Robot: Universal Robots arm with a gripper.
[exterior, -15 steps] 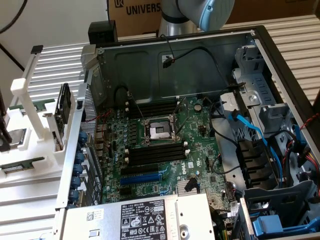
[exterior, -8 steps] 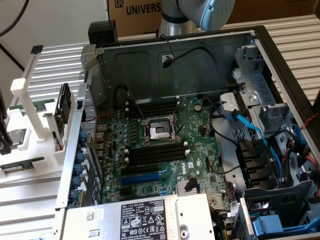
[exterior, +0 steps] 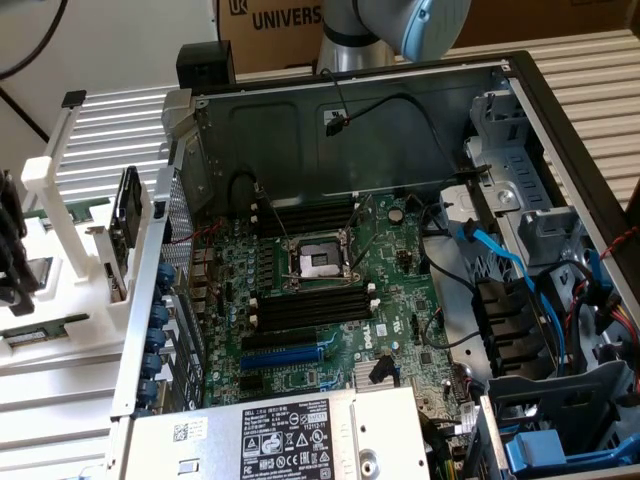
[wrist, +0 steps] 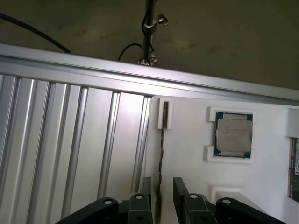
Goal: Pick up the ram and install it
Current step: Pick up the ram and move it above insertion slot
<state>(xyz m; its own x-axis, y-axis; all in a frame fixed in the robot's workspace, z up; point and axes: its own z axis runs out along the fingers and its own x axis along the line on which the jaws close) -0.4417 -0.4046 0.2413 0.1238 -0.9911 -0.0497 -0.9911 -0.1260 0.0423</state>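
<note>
Pincer point(wrist: 162, 183) hangs open over the ram point(wrist: 161, 149), one finger on each side, not squeezing it. The ram stands on its thin edge in a white holder point(wrist: 187, 158), likely so fingers can fit around it. Long black slots point(exterior: 310, 308) on the computer board look free.

Ribbed, shiny metal tabletop point(wrist: 70, 140)
</note>
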